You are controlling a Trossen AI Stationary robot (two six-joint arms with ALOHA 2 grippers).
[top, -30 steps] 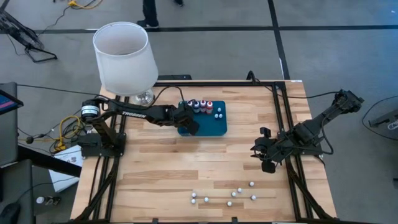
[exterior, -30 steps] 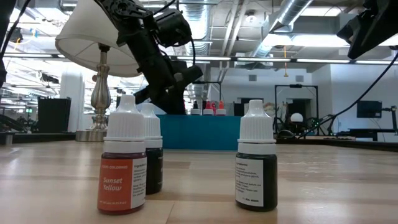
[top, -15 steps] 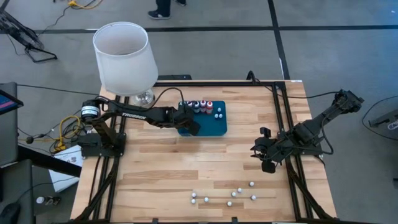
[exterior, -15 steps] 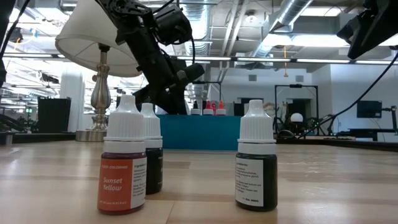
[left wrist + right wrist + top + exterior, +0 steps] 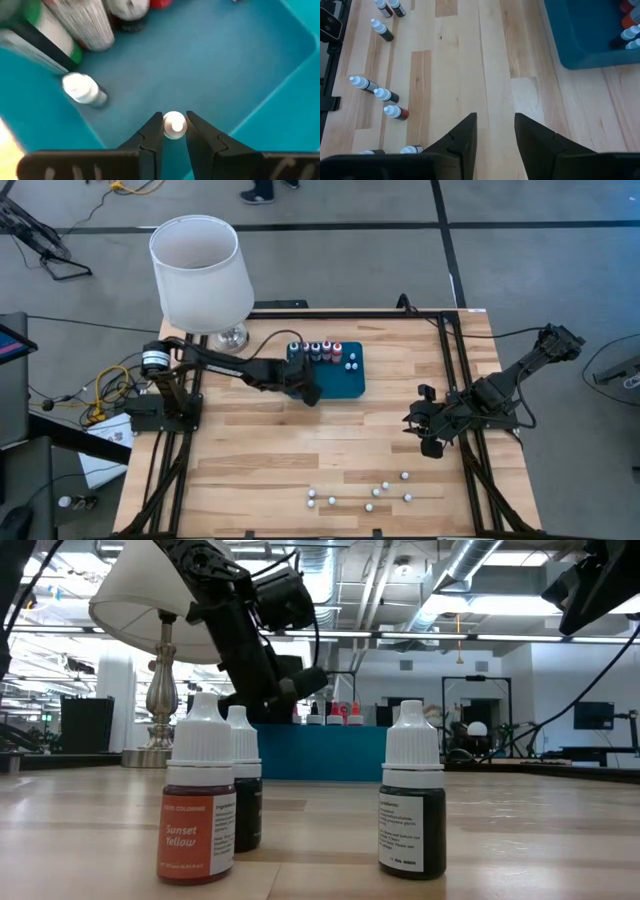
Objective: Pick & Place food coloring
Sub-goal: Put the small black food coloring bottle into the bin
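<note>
Light wooden plank desk [image 5: 260, 450] with a black metal frame sits on a grey concrete floor [image 5: 520, 250] crossed by dark lines; a table lamp with white shade [image 5: 200, 272] and silver base [image 5: 232, 336] stands at one far corner, cables [image 5: 105, 385] trail on the floor beside it. A person's feet [image 5: 258, 192] show at the top edge of the high view. Low view shows an open industrial room: exposed silver ducts [image 5: 470, 570] and pipes on the ceiling, strip lights, white walls, a dark monitor [image 5: 593, 715] and black stands in the back.
</note>
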